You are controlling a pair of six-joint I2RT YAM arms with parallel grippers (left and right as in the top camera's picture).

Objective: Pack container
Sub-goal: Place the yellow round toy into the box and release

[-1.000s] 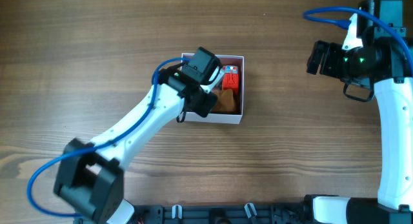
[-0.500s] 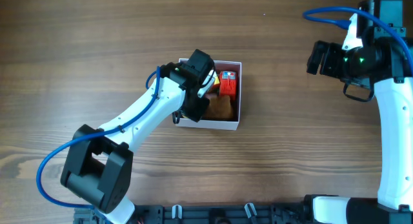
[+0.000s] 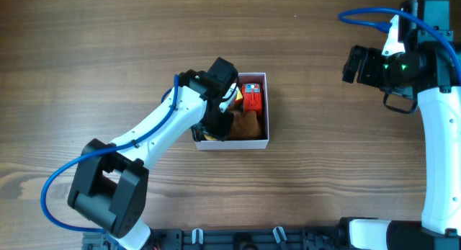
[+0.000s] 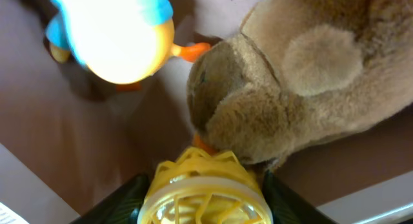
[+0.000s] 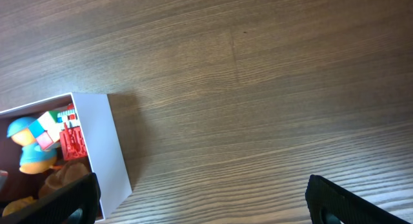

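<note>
Hazard: the left tool [image 4: 203,208], letting go of a yellow ribbed plastic toy [image 4: 203,179], sits inside the small square white-walled, pink-floored container [image 3: 245,143], hard against a brown plush toy [image 4: 290,82]. Crowding may leave the yellow toy riding high, or the tool may drag the light container. The container rests on the wooden bench [image 3: 324,185], looking nearly full; the right tool [image 3: 353,64] hangs spread wide, well apart from it.

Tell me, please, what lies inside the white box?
Inside the box: a red block toy, a brown plush, a blue-and-yellow toy and a yellow lattice ball in the opening left gripper. Overhead, the left arm covers its left side.
</note>
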